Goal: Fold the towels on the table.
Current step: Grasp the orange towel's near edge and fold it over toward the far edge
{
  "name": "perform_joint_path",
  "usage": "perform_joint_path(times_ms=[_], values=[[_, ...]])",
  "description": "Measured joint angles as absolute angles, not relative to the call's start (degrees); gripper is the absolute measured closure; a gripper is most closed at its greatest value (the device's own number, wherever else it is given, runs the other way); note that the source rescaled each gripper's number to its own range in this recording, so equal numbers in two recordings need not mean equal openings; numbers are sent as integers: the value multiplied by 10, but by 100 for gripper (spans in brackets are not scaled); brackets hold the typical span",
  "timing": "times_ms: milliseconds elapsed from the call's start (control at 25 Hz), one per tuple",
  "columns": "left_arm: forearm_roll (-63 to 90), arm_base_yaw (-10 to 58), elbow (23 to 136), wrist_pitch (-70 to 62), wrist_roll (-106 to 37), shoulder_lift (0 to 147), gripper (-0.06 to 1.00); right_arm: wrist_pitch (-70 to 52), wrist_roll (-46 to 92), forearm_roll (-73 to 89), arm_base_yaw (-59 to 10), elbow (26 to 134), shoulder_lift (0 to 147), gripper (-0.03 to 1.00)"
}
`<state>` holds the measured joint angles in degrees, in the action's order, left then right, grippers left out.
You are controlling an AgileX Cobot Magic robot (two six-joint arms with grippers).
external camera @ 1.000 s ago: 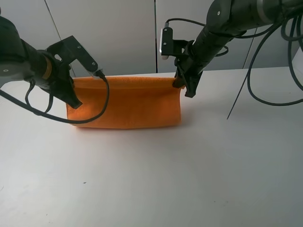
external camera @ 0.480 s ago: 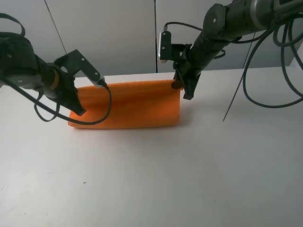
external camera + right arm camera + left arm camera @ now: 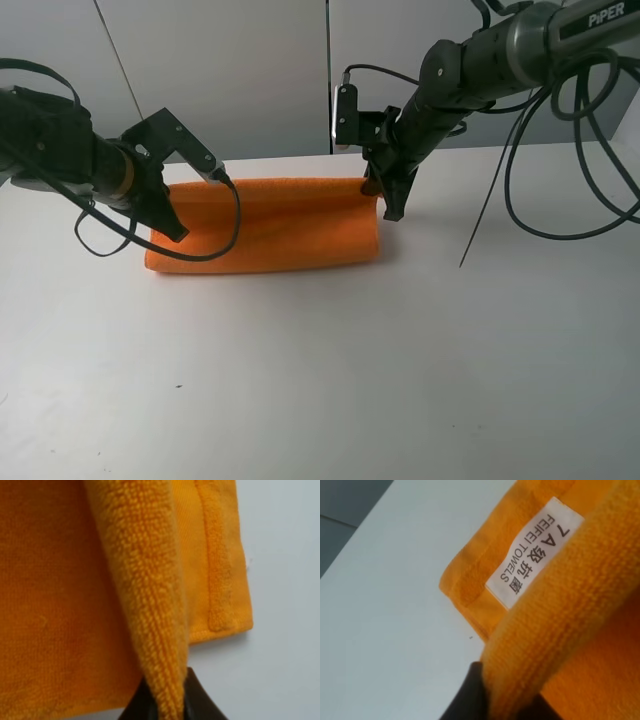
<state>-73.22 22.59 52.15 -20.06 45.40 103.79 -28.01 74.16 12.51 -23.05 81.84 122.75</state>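
Table (image 3: pixel 320 380) takes up nearly everything seen from above: plain white, smooth, with a few tiny dark specks. Behind its far edge stand pale grey wall panels (image 3: pixel 230 70) split by thin dark seams.

On the far half of the table, a little left of the middle, sits the orange terry towel (image 3: pixel 280 225). It is doubled into a long band, and its long axis runs side to side, parallel to the far table edge. The near long edge is a rounded fold resting on the table. The far long edge is raised and stretched between my two arms. The pile is thick and looped, bright orange throughout, with a flat woven hem (image 3: pixel 217 580) along the short end.

My left fingers (image 3: pixel 170 222) are pressed together on the towel's left far corner, and a thick ridge of cloth bulges out of them in my left wrist view. My right fingers (image 3: pixel 392 205) pinch the right far corner the same way. A black cable (image 3: pixel 232 220) from my left arm droops across the cloth.

Near the left hem lies a small white label (image 3: pixel 530 555) printed "FEIFEI TOWELS".
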Motion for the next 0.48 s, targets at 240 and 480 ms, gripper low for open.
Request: perform_joint_path(times_ms=[240,480], values=[[-772,226,522,-199,516,1059,94,-261,742,124,-231,820,1248,97],[-790,226,522,-198,535,1061,94,-233,742,122,-231,820,1253,97]])
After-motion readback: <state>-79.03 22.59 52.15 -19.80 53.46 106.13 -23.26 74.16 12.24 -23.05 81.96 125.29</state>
